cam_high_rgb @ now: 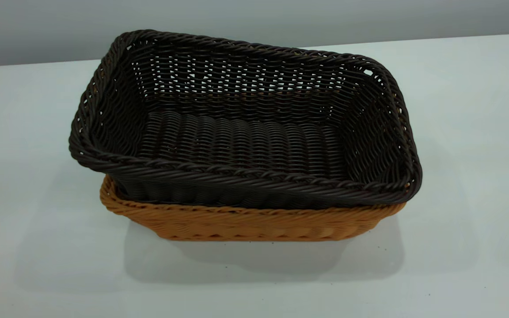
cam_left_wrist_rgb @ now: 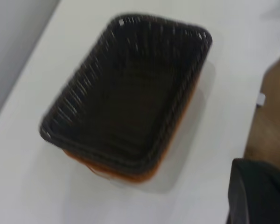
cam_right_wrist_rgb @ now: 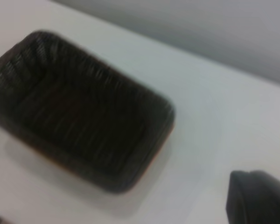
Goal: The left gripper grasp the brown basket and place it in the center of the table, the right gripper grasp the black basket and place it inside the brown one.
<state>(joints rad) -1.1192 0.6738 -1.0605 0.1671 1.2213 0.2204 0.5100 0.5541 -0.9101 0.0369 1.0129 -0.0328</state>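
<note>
Baskets first, on the white table [cam_high_rgb: 466,132]: the black basket [cam_high_rgb: 245,132] sits nested in the brown basket [cam_high_rgb: 254,223], tilted, its left rim riding higher and overhanging, likely because it is slightly the larger and cannot sink fully; the brown one rests flat near mid-table, so the stacking looks done; a dark piece at each wrist view's corner may be a gripper, but whether either gripper's fingers are parted I cannot tell.

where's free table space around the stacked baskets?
Bare table shows on every side of the stack: front, both ends, and a narrower strip behind to the far edge. Only the centre is taken, where the black basket sits, tilted, in the brown basket.
</note>
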